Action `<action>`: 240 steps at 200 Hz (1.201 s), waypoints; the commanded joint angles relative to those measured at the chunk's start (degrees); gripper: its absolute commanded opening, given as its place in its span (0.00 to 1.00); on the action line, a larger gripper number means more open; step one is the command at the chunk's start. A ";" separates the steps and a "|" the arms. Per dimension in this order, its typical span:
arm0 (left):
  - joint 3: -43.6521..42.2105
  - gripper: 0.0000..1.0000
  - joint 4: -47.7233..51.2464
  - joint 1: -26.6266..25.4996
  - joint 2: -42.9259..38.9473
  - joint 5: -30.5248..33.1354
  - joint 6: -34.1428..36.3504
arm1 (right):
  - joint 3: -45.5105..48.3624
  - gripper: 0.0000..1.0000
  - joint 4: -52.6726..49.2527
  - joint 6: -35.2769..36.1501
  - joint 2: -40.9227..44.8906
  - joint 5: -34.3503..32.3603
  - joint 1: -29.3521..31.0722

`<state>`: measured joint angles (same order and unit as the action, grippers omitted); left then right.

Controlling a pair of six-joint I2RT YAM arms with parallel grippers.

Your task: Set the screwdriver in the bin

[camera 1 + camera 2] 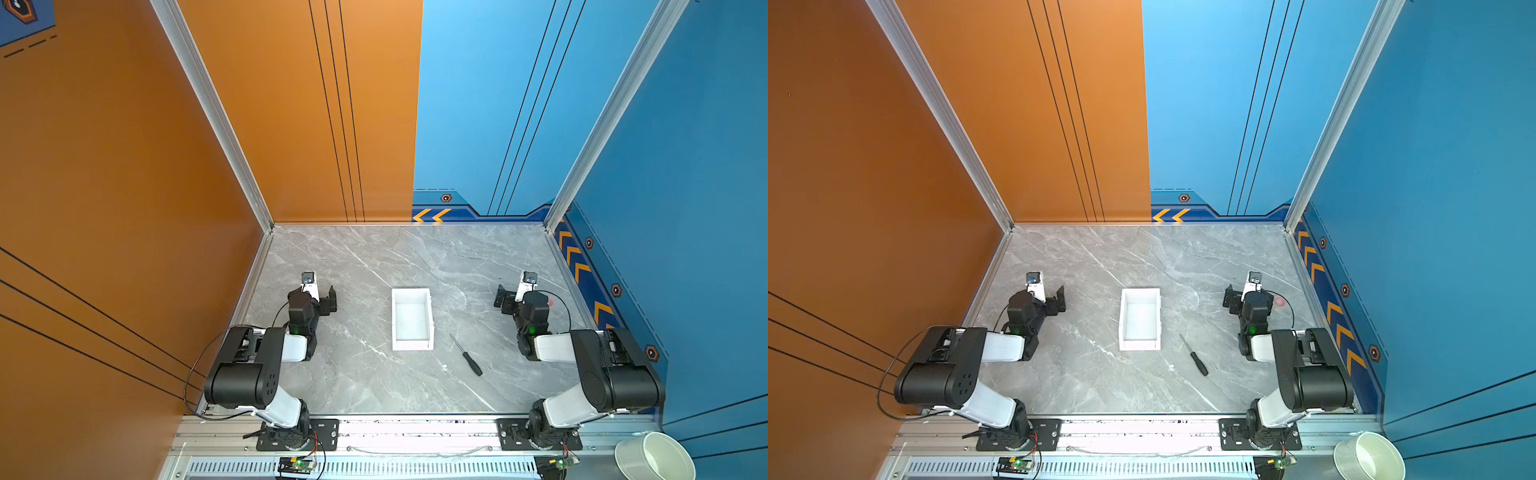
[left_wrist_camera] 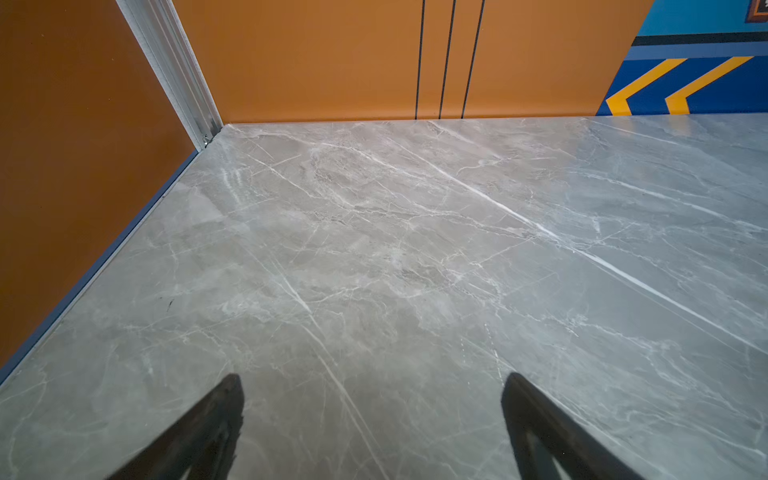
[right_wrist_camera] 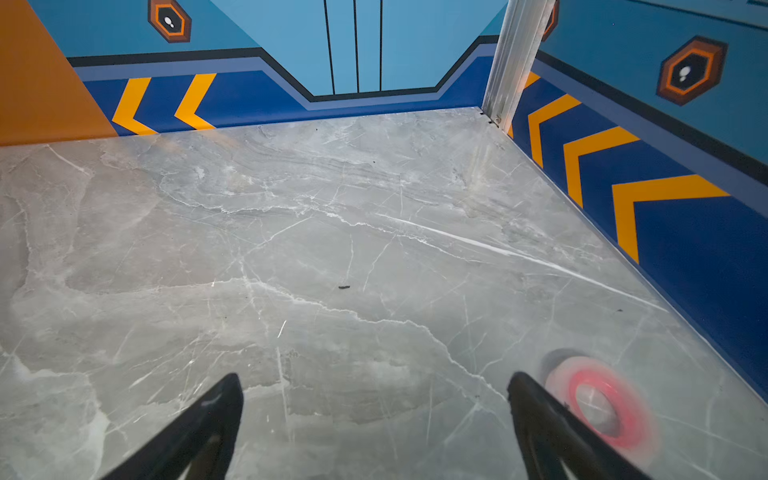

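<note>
Screwdriver (image 1: pixel 466 355) lies untouched just beside the bin (image 1: pixel 412 345); left gripper (image 2: pixel 374 376) and right gripper (image 3: pixel 374 374) both stand wide apart, holding nothing.

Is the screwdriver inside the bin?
No, the screwdriver lies on the table beside the bin, outside its walls.

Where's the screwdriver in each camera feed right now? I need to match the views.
In a top view: the screwdriver lies flat just right of the bin's near corner, with its handle at the lower end.
In a top view: same spot, with the screwdriver right of the bin.
Left wrist: not in it.
Right wrist: not in it.
Shared landmark: the grey marble table, seen in all four.
</note>
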<state>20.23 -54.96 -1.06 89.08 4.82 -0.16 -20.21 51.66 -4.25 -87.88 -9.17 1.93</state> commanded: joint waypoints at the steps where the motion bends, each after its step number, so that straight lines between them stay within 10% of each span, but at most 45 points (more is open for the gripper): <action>1: 1.10 0.98 0.91 0.36 0.58 -1.39 1.13 | -1.06 1.00 0.72 0.92 -0.81 0.38 0.36; 240: 0.99 0.98 1.01 -0.07 0.57 -1.59 1.83 | -1.00 1.00 0.84 0.68 -0.81 -1.23 0.29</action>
<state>20.34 -54.43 -1.08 89.08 4.40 0.67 -20.21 51.66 -4.23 -87.90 -9.02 1.93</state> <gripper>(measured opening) 0.978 0.999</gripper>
